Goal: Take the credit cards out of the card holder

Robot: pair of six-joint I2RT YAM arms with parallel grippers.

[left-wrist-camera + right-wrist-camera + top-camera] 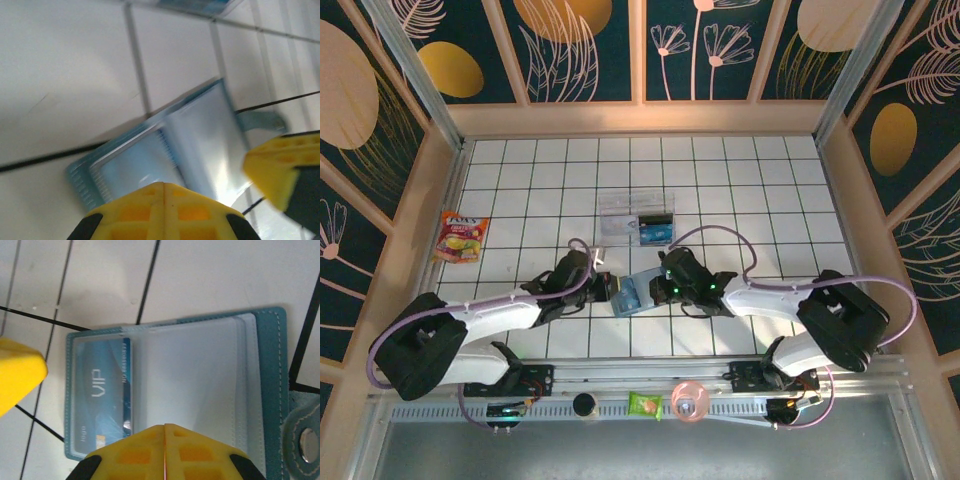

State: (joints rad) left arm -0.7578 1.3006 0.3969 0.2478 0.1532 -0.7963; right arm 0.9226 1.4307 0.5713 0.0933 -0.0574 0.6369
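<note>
The card holder (635, 293) lies spread open on the white tiled desk (520, 190), near the middle and towards the near side, directly between the two hands; in the right wrist view its clear sleeves face up, and a blue credit card (102, 400) marked VIP sits in the sleeve at the left of that view; its snap tab (302, 440) sticks out at the lower right there.

The left arm reaches in from the near left, stretched low over the tiles, with the left hand (610, 288) at the holder's left edge; its yellow fingers (135, 210) are pressed together with only a seam between them; whether they pinch a sleeve cannot be told. The right arm comes in from the near right, bent at the elbow, with the right hand (663, 288) at the holder's right edge; its fingers (195, 452) are likewise closed tight, over the holder's edge.

A clear tray (620, 210) stands just beyond the holder, with another blue card (655, 235) inside; a snack packet (462, 237) lies well apart at the left wall. Raised walls bound the desk on the left, right and far sides; bare tiles lie open to the far left and far right of the tray.
</note>
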